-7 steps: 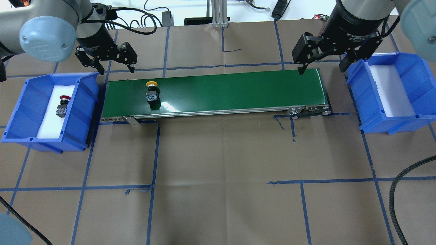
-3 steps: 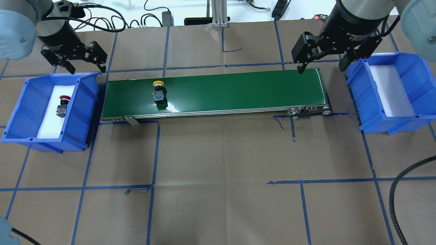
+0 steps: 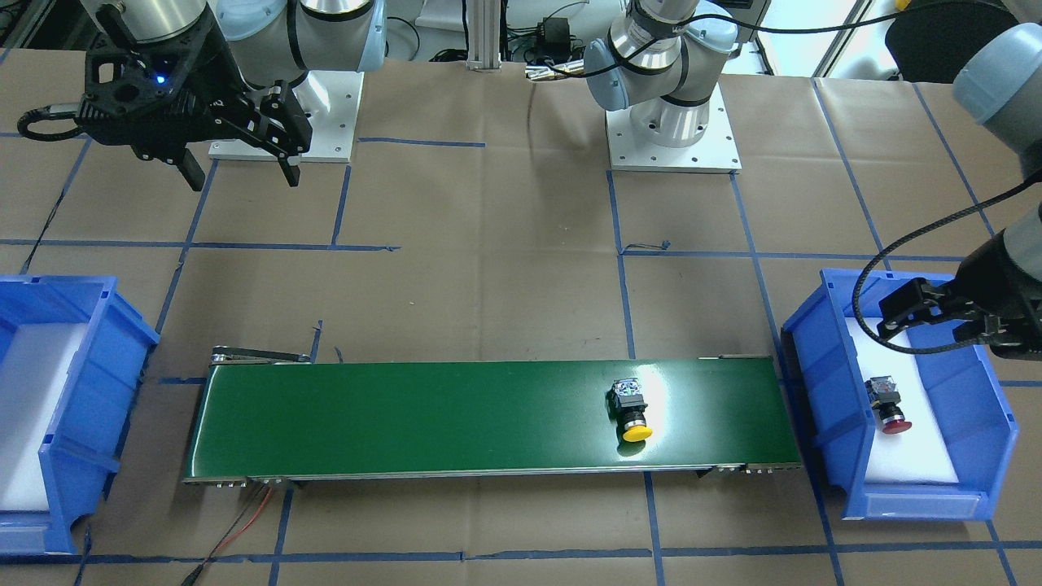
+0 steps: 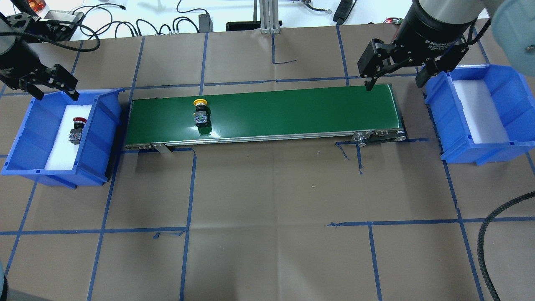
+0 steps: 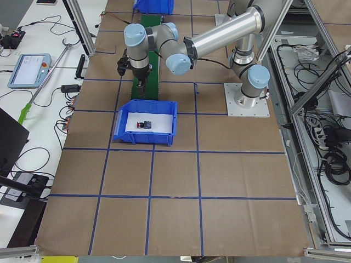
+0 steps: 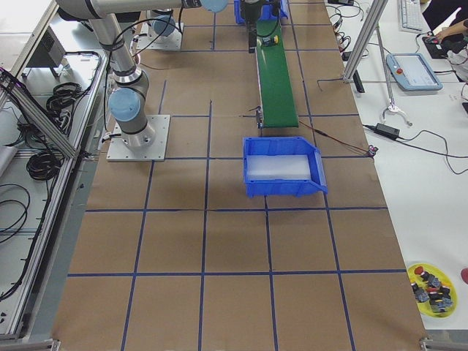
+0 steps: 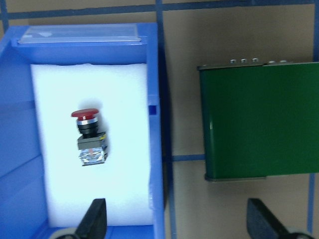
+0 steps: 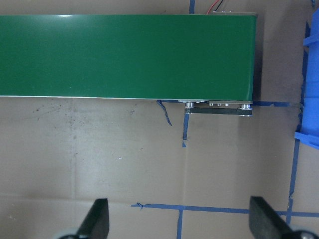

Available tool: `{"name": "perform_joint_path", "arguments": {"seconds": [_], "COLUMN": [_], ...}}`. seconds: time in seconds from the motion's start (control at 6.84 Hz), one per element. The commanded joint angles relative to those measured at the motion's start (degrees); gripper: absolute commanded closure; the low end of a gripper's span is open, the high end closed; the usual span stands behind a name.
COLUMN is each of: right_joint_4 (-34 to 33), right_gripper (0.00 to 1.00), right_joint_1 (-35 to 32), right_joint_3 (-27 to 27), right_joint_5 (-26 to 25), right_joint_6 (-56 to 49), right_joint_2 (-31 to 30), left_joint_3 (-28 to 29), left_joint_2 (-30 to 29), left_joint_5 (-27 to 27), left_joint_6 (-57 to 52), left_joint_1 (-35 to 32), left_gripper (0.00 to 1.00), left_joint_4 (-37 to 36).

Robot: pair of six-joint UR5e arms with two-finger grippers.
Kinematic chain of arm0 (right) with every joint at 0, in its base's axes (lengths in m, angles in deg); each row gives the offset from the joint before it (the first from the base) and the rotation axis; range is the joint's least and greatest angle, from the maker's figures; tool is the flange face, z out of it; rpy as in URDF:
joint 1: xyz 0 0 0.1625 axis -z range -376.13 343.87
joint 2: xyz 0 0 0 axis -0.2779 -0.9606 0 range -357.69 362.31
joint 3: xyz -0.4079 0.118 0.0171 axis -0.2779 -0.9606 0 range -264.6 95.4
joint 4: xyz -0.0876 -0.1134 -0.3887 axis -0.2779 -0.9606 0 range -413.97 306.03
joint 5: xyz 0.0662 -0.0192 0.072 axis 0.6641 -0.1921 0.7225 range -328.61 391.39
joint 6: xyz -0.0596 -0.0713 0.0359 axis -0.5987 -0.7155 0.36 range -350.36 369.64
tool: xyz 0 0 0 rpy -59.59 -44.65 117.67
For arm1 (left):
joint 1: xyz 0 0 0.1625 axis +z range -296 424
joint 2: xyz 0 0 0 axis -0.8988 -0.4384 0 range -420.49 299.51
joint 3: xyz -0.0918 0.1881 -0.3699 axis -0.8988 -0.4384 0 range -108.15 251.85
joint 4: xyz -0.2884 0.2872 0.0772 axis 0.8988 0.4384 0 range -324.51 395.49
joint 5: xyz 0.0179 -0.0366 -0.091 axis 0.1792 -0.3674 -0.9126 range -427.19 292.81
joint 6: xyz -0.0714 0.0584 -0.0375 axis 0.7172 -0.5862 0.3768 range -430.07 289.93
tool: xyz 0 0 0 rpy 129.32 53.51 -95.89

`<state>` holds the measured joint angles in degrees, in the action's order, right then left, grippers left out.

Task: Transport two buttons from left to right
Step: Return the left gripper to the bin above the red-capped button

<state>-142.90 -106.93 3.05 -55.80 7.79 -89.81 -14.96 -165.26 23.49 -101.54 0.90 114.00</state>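
The yellow button (image 4: pixel 201 112) lies on its side on the green conveyor belt (image 4: pixel 292 113), in its left part; it also shows in the front view (image 3: pixel 631 411). The red button (image 4: pixel 76 129) lies on white foam in the left blue bin (image 4: pixel 104 125), and shows in the left wrist view (image 7: pixel 89 134) and the front view (image 3: pixel 889 404). My left gripper (image 4: pixel 56 94) is open and empty above the bin's far edge. My right gripper (image 4: pixel 393 83) is open and empty above the belt's right end, beside the right blue bin (image 4: pixel 501 79), which holds only foam.
A black cable (image 4: pixel 493 225) loops over the table at the front right. Red wires (image 3: pixel 244 521) trail from the belt's right-hand end. Cables and a metal post (image 4: pixel 269 16) stand at the back edge. A yellow dish of spare parts (image 6: pixel 431 285) sits on a side table.
My left gripper has moved left, from beside the belt's left end to over the left bin's far edge. The yellow button has travelled a little rightward on the belt. The right arm has not moved.
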Motion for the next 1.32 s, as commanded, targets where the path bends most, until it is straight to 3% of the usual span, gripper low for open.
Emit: {"name": "perform_joint_path", "arguments": {"seconds": [0.0, 0.44, 0.73, 1.17], "right_joint_4": [0.0, -0.6, -1.4, -1.5], "right_gripper": [0.0, 0.0, 0.0, 0.0], "right_joint_1": [0.0, 0.0, 0.0, 0.0], "right_joint_3": [0.0, -0.1, 0.1, 0.2], "right_joint_5": [0.0, -0.1, 0.0, 0.0], "right_joint_6": [0.0, 0.0, 0.0, -0.1], "right_joint_2": [0.1, 0.1, 0.1, 0.2], "left_joint_3": [-1.8, -2.1, -4.9, -5.7], "left_joint_2": [-0.8, -4.8, -9.5, -11.5], "left_joint_5": [0.0, -0.1, -0.1, -0.3], "left_joint_6": [-7.6, -6.3, -4.1, -2.1], "left_joint_1": [5.4, 5.9, 5.1, 3.6], "left_gripper": [0.0, 0.0, 0.0, 0.0], "left_joint_4": [-1.8, -6.8, -16.7, -18.3]}}
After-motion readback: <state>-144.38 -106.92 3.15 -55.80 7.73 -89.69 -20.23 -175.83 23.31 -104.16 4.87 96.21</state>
